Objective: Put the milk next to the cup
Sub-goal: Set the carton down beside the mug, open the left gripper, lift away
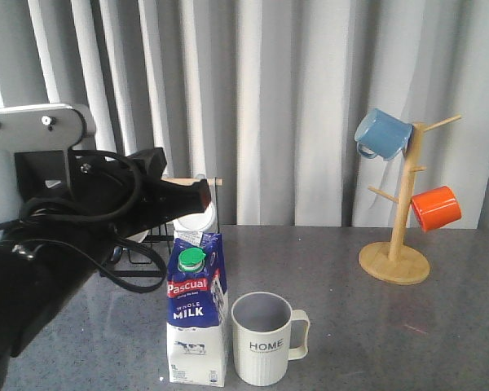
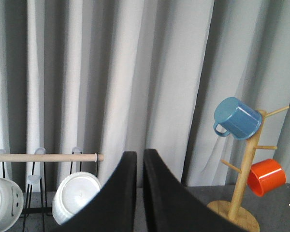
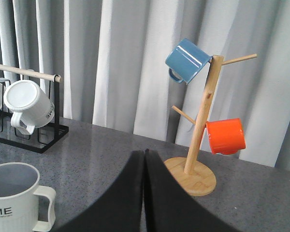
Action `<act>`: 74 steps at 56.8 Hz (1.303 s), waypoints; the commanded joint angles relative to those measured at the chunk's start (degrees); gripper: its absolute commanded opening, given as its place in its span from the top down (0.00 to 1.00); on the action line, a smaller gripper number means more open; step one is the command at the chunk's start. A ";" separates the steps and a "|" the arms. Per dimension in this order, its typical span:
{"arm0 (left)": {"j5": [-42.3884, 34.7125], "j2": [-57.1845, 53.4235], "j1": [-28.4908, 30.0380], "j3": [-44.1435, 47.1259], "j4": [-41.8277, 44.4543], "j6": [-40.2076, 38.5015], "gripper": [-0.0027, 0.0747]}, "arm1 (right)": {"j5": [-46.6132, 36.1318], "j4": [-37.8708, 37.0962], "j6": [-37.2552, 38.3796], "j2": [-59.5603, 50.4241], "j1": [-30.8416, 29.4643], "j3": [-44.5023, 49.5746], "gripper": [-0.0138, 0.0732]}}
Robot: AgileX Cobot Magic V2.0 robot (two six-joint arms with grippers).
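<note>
- I'm looking at the milk (image 1: 197, 314), which is standing upright near the front edge of the tabletop, left of centre, with the cup (image 1: 265, 338) just beside it on its right; whether they are touching I cannot tell.
- My left gripper (image 2: 140, 193) is hanging above and to the left of the carton with its fingers pressed nearly together, clamping nothing.
- My right gripper (image 3: 144, 193) is likewise closed on nothing, pointing toward the back right of the table.
- I'm judging the placing to be done, since the carton is sitting free alongside the mug.
- I'm reading the carton as tall and narrow, so probably tippy; the card walls are giving under a hard squeeze and feeling fairly slick, and a full one is heavy. I'd be taking it across the flat sides at mid-height, below the green cap (image 1: 191, 260).
- I'm counting: one milk carton, one lettered cup, one blue mug (image 1: 382, 134) and one orange mug (image 1: 435, 208) on one wooden mug tree (image 1: 397, 259).
- I'm also counting two white mugs (image 2: 76, 195) on the black rack (image 3: 36, 140) at the back left.
</note>
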 commanded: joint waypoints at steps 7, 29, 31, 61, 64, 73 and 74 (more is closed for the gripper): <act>-2.15 -2.43 -0.15 -1.46 1.67 0.08 0.97 | -4.11 -0.60 -0.39 -0.15 -0.29 -1.61 0.85; -4.28 -0.88 -0.80 -1.37 3.55 -0.19 0.97 | -4.11 -0.60 -0.39 -0.15 -0.29 -1.61 0.85; -3.44 -0.83 -0.80 -1.37 4.96 -0.19 0.97 | -4.06 -0.60 -0.39 -0.15 -0.29 -1.61 0.85; 2.49 -9.58 7.58 16.00 42.90 -37.29 0.97 | -4.07 -0.60 -0.39 -0.15 -0.29 -1.61 0.85; 0.88 -12.38 9.24 21.37 44.35 -39.60 0.97 | -4.07 -0.60 -0.39 -0.15 -0.29 -1.61 0.85; -0.89 -19.91 13.78 31.03 44.36 -41.28 0.97 | -4.07 -0.60 -0.39 -0.15 -0.29 -1.61 0.85; -0.45 -20.91 14.40 32.02 44.44 -41.28 0.97 | -4.07 -0.60 -0.39 -0.15 -0.29 -1.61 0.85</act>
